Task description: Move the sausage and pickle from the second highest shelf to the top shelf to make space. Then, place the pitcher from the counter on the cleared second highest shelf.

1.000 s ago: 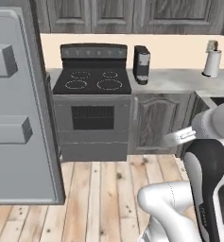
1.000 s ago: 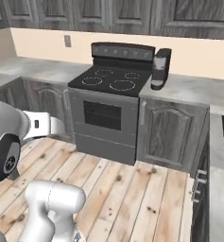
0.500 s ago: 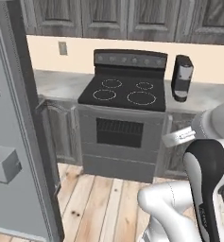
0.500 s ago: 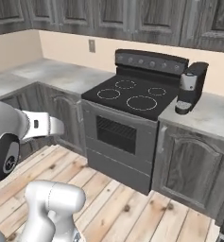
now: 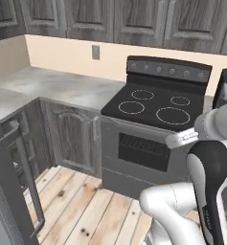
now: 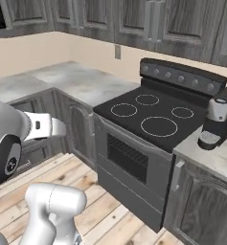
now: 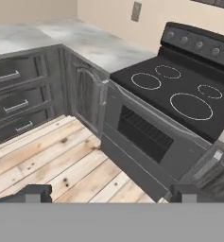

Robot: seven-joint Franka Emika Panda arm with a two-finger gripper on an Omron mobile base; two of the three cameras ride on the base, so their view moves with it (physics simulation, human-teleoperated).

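The gripper point(image 7: 108, 193) is wide open and holds nothing: in the hand view its two dark fingertips point(image 7: 30, 193) stand far apart at the bottom, over the wooden floor point(image 7: 52, 160).

The surface point(image 5: 57, 86) is the light grey marbled top that runs along the wall and turns the corner to the left of the stove point(image 5: 158, 107). In the hand view the same surface point(image 7: 80, 38) lies above dark grey drawers point(image 7: 14, 101) with silver bar handles. The stove is black, with four ring burners and a row of knobs on its back panel (the oven door below has a dark window).

In the right base view a black coffee machine point(image 6: 218, 117) stands on the surface just to the right of the stove. A small dark thing shows at the left edge of that view, on the surface; it is too small and cut off to tell what it is.

In the left base view the grey fridge door point(image 5: 9, 191) stands open at the left edge, seen from its side.
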